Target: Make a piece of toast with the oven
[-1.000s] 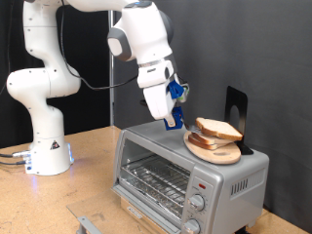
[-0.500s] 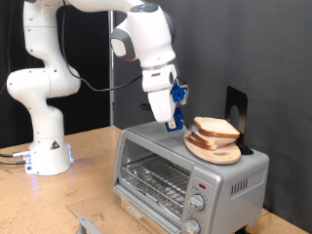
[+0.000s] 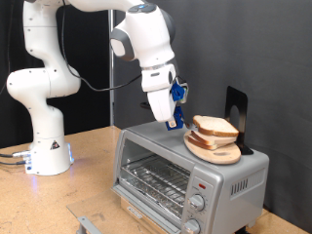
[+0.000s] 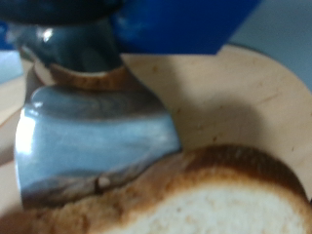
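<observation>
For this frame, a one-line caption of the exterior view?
Gripper beside stacked bread slices on a wooden board atop the oven.

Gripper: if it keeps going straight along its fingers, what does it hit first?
Probably the oven top or the edge of the round wooden board under the bread stack. The gripper sits just beside that stack; the wrist view shows crust close by. Depth is uncertain.

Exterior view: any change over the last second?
The gripper shifted slightly toward the exterior view's right and closer to the piece of toast in the first half second, then held. It sits just beside the bread stack on the round wooden board atop the oven. Nothing was taken hold of or let go. The top bread slice shifted slightly left; board and oven stayed put.
</observation>
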